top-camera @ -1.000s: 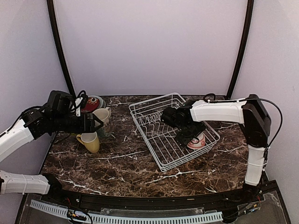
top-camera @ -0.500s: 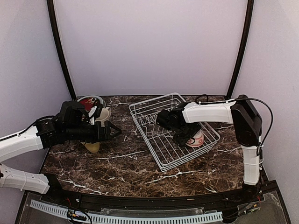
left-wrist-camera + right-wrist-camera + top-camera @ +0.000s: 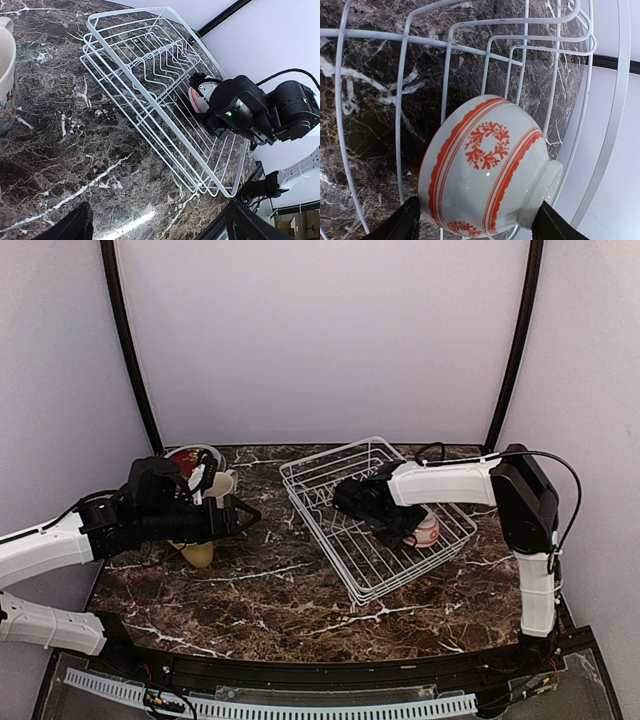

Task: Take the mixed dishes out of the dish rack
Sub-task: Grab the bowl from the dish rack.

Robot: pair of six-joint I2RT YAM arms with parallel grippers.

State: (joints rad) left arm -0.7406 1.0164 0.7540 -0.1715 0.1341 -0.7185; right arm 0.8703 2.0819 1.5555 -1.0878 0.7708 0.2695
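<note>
The white wire dish rack (image 3: 372, 558) stands right of centre and holds one red-patterned bowl (image 3: 427, 531) lying on its side. My right gripper (image 3: 406, 530) reaches into the rack. In the right wrist view its fingers (image 3: 406, 223) flank the rim and the foot of the bowl (image 3: 485, 165), and it is still closing on it. My left gripper (image 3: 248, 517) is open and empty, hovering left of the rack. The left wrist view shows the rack (image 3: 165, 105), the bowl (image 3: 199, 96) and the right wrist behind it.
A cream patterned mug (image 3: 222, 484), a yellow mug (image 3: 198, 554) and a stack with a red plate (image 3: 192, 457) sit at the back left, partly under my left arm. The cream mug (image 3: 6, 75) edges the left wrist view.
My left arm has swung right toward the rack. My right gripper has moved onto the bowl, which has shifted slightly back; the rack has shifted a little.
</note>
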